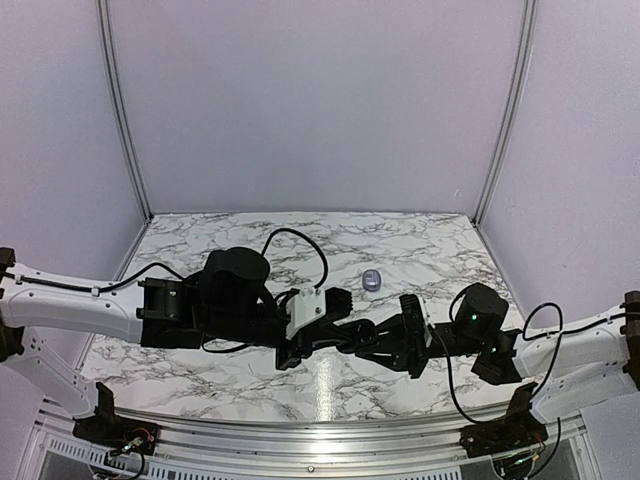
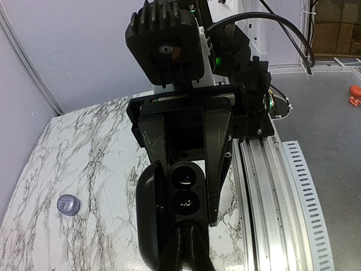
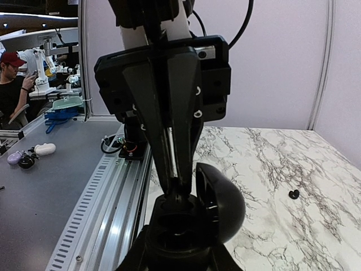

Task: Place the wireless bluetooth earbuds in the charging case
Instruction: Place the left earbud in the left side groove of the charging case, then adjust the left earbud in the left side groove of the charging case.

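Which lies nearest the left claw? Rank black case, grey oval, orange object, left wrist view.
1. Open black plastic charging case: at the left claw tips.
2. Small grey oval object: left, on the marble tabletop.
3. Orange object: far right.

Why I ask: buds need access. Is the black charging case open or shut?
Open: in the left wrist view, the charging case has its lid swung aside, exposing two round wells.
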You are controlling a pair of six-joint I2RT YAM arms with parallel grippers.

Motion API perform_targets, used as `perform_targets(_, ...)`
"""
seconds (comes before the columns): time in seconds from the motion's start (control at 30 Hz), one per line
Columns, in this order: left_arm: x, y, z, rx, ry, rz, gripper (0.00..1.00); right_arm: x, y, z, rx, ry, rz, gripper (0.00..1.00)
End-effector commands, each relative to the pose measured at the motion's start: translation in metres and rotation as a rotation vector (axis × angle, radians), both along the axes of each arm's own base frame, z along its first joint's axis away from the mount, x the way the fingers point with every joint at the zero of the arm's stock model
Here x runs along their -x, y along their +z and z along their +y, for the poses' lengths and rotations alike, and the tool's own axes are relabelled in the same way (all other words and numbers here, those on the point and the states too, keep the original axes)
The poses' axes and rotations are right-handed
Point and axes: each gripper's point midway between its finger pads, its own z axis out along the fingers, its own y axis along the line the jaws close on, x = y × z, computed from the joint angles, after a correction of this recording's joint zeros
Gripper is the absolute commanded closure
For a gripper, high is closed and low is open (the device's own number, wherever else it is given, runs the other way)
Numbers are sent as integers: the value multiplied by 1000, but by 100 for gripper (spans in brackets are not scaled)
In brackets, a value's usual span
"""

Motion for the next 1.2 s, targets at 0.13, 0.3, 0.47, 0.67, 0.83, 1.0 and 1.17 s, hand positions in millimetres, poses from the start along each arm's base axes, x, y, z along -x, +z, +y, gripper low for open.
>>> perform_targets(0.13, 0, -32, 11, -118, 13, -4, 91, 1, 35, -2, -111, -7, -83, 100)
perform_targets(0.3, -5, -15, 11, -97, 34, -27, 89, 0, 25, 1, -87, 1, -64, 100)
perform_targets(0.47, -5, -20, 10, -132, 33, -20, 84, -2, 23, 1, -79, -4, -67, 100)
perform_targets(0.67, -3, -1, 13, -87, 27, -30, 79, -3, 17, 3, -58, -4, -65, 100)
perform_targets(0.83, 0, 13, 17, -51, 21, -38, 79, -3, 14, 4, -50, 0, -58, 100)
perform_targets(1.0, -1, 18, 18, -36, 27, -42, 86, -2, 14, 4, -50, 7, -55, 100)
perform_targets(1.17, -1, 26, 17, 3, 31, -41, 86, -3, 11, 5, -42, 8, -50, 100)
